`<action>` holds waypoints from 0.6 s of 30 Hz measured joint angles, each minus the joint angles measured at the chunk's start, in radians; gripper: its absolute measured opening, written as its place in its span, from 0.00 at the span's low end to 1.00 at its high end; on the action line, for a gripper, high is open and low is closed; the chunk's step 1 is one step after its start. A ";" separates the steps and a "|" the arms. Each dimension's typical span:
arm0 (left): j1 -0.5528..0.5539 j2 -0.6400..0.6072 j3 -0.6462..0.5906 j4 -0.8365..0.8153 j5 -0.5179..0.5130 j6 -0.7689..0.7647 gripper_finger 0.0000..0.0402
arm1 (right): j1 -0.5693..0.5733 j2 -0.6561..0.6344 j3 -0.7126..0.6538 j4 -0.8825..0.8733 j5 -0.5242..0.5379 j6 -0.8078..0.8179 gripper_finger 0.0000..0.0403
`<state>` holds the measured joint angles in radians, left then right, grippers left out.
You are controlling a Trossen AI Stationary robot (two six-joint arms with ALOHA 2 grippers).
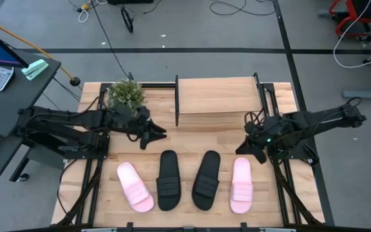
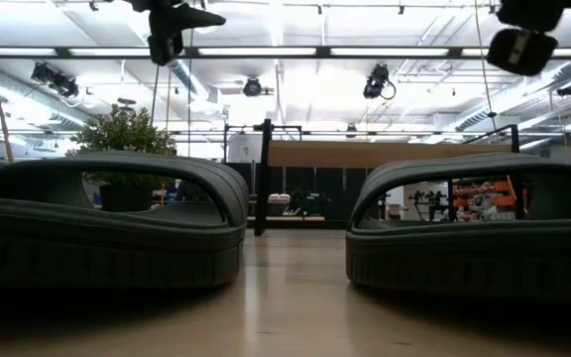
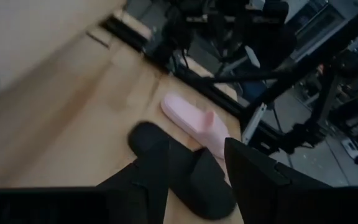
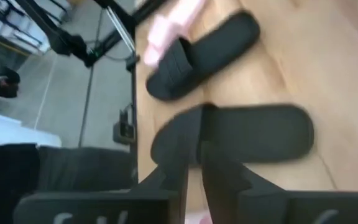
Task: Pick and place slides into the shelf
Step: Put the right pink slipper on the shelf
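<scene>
- Pale pink and black: four slides in a row across the lower middle of the high view — pink slide [image 1: 134,187], black slide [image 1: 168,180], second black slide [image 1: 206,180], second pink slide [image 1: 241,185].
- All flat on the slatted table [image 1: 192,142], none on the shelf [image 1: 218,96], which stands at upper centre.
- Left gripper [image 1: 154,135] left of centre, above the row, holding nothing; fingers [image 3: 253,180] spread in the left wrist view.
- Right gripper [image 1: 245,153] just above the right pink slide, holding nothing; jaws only narrowly apart.
- Potted plant [image 1: 126,94] at upper left of the table.
</scene>
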<state>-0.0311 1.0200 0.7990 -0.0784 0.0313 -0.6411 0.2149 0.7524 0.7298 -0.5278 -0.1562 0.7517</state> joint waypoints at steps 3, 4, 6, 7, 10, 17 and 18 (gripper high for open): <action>-0.046 0.027 0.000 0.000 -0.001 -0.020 0.39 | 0.036 0.027 -0.001 0.009 0.009 0.005 0.16; -0.063 0.032 0.000 -0.003 -0.001 -0.024 0.39 | 0.047 0.038 -0.001 0.011 0.018 0.006 0.16; -0.098 0.050 0.000 -0.004 -0.001 -0.029 0.39 | 0.060 0.063 -0.001 0.032 0.036 0.004 0.18; -0.115 0.058 0.000 -0.006 -0.001 -0.029 0.39 | 0.065 0.076 -0.001 0.044 0.042 0.004 0.18; -0.168 0.080 0.000 -0.021 0.012 -0.046 0.39 | 0.065 0.123 -0.001 0.092 0.043 0.005 0.20; -0.285 0.094 0.000 -0.140 0.045 -0.080 0.39 | 0.065 0.213 -0.001 0.147 -0.016 0.033 0.24; -0.295 0.094 0.000 -0.164 0.042 -0.076 0.39 | 0.065 0.222 -0.001 0.148 -0.028 0.042 0.24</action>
<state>-0.3258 1.1137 0.7994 -0.2422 0.0738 -0.7175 0.2799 0.9747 0.7292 -0.3798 -0.1843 0.7932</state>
